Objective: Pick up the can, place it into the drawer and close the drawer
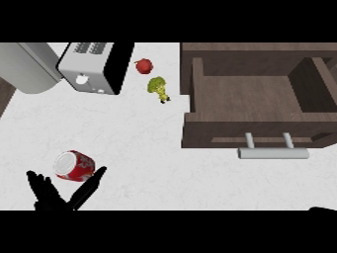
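Observation:
A red can (74, 166) with a pale silver end stands upright on the white counter (149, 148) at the lower left. My left hand (54, 197) is just below it, open, with fingers at its left and the thumb (92, 184) rising at its right, close to the can. The brown wooden drawer (262, 96) stands pulled open at the upper right, nothing in it, with a grey bar handle (273, 153) on its front. Only a dark sliver of my right hand (324, 209) shows at the lower right edge.
A grey and black toaster (94, 66) stands at the upper left beside a large grey rounded object (21, 64). A red round fruit (144, 64) and a yellow-green vegetable piece (158, 88) lie between the toaster and the drawer.

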You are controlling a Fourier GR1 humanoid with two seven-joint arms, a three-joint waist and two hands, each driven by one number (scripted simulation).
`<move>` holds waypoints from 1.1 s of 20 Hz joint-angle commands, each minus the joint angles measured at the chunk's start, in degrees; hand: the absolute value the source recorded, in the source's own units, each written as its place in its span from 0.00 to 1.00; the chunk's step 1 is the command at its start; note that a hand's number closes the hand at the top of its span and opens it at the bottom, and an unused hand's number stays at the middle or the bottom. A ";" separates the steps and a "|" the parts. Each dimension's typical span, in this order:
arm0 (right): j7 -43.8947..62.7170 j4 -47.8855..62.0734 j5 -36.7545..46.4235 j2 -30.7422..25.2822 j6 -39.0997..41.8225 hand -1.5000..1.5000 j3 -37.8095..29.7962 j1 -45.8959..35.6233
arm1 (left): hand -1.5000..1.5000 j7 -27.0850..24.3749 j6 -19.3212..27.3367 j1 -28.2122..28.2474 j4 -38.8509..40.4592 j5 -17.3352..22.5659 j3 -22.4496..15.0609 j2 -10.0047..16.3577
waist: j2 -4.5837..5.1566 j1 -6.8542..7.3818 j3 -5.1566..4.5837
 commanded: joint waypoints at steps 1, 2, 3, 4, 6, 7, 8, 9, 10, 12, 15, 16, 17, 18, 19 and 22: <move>0.81 -4.32 0.91 1.26 0.91 0.00 0.76 3.02 | 0.00 -3.85 -2.22 -4.33 7.19 3.75 3.31 -0.02 | -0.01 -0.17 0.01; 2.62 -2.62 -1.43 -0.54 1.20 0.00 -1.41 0.68 | 0.00 -0.46 -3.41 -6.98 7.83 2.24 5.44 1.02 | 0.01 -0.16 0.02; 1.50 -1.35 -1.10 -0.14 1.10 0.00 -1.42 0.21 | 0.00 -9.69 -3.89 -4.07 11.47 8.44 3.25 0.00 | 0.01 -0.06 0.00; 4.54 0.28 -0.25 -1.89 -0.60 0.00 -1.18 -4.99 | 0.00 -8.37 -7.59 -5.45 14.00 5.49 7.10 -0.01 | 0.05 0.06 0.00; 4.49 0.19 2.32 -0.77 -1.79 0.00 0.66 -6.02 | 0.00 -13.23 -7.34 -4.80 15.88 10.59 3.93 -0.01 | 0.05 0.11 -0.01; 0.44 3.65 -3.15 -2.14 1.80 0.00 -3.92 -4.55 | 0.00 -8.63 -5.92 -7.24 14.51 6.22 5.49 -0.01 | 0.03 -0.05 0.03; 3.51 1.37 -1.14 -1.13 -0.10 0.00 -1.87 -4.78 | 0.00 -9.59 -6.96 -10.78 18.52 5.89 7.91 -0.01 | 0.04 -0.10 0.02; 8.06 -3.80 -1.74 -2.14 -0.55 0.00 -2.69 -3.87 | 0.00 -8.23 -8.92 -7.86 16.10 6.01 7.56 1.70 | 0.00 -0.10 0.02; 4.70 -1.57 2.57 0.81 -1.24 0.00 1.44 -3.69 | 0.00 -9.48 -9.86 -8.93 18.55 6.12 9.00 1.52 | 0.02 -0.03 0.02; 4.52 -5.09 -0.31 0.78 0.97 0.00 -0.35 -0.02 | 0.00 -8.07 -11.89 -7.13 15.89 5.98 8.40 3.35 | -0.02 -0.10 0.03; 1.69 1.18 2.98 -0.06 -0.17 0.00 -0.37 -4.95 | 0.00 -7.38 -12.14 -14.58 22.42 5.57 9.82 4.12 | 0.05 -0.04 0.02; 1.61 -2.51 -1.64 -0.23 2.25 0.00 -3.22 -0.05 | 0.00 -12.63 -15.04 -18.44 30.68 6.36 11.77 1.49 | 0.07 -0.51 -0.01; 5.22 -1.68 0.51 -1.11 0.26 0.00 -1.34 -4.65 | 0.00 -10.04 -16.48 -15.08 25.28 5.11 9.18 3.60 | 0.04 -0.10 0.01; 3.27 -1.08 0.03 -0.78 0.75 0.00 -2.99 -2.90 | 0.00 -9.56 -17.94 -16.43 28.11 5.27 9.62 3.99 | 0.04 -0.23 0.01; -0.10 -1.77 1.90 2.05 2.00 0.00 -0.27 1.04 | 0.00 -9.39 -16.60 -17.30 27.53 4.63 8.68 2.66 | 0.03 -0.30 0.02; 4.65 -2.22 5.34 2.01 -2.07 0.00 2.51 -5.25 | 1.00 -8.91 -20.20 -18.85 29.17 5.12 10.72 5.74 | 0.06 -0.05 0.01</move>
